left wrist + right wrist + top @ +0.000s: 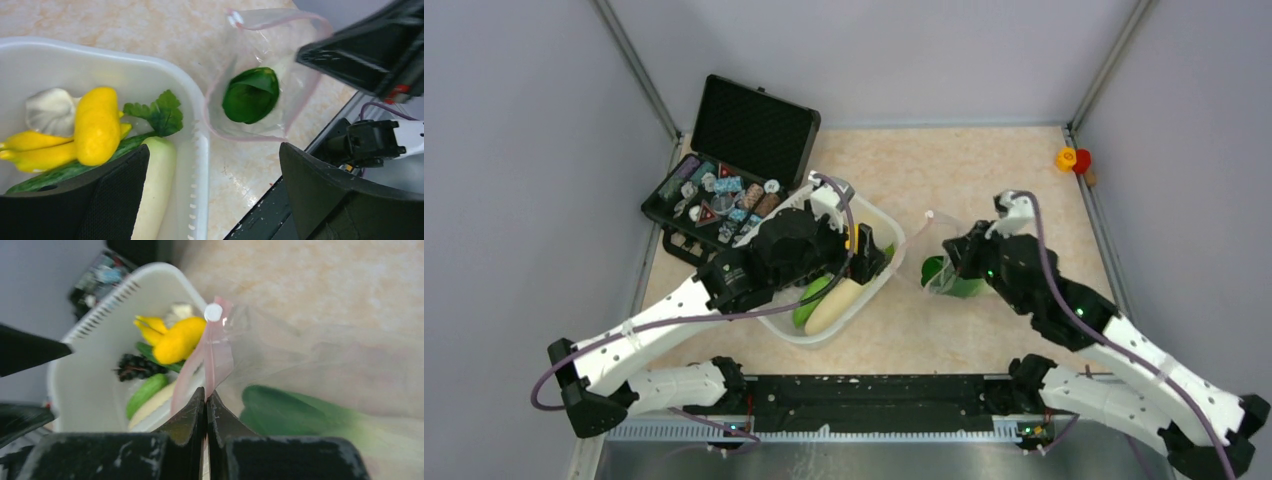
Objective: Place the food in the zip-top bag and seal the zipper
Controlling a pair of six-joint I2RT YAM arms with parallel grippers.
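My left jaws stand wide apart and empty, hanging over the right rim of the tub (200,150), with the bag (265,75) just beyond. My right jaws are pressed together on the bag's mouth. They pinch the zipper (212,352) strip below its slider (213,312) and hold that side up off the bench (964,170). One bok choy (251,95) lies inside the bag. The radish (157,185), cucumber (55,175), pepper (95,130) and grapes (135,367) are in the tub.

My main worry is the mouth. It is held on one side only, so the far lip can sag. I expect a long piece like the radish to catch that lip and either shove the bag along the bench or tug the thin film out of my pinch.

The tub's pieces lie piled against each other, so a careless close could take two at once, or squeeze the smooth radish out sideways.

The two arms also work near each other over the gap, so a hasty carry risks a knock.

Come sealing time, my right grip sits on the track itself and would block the slider.
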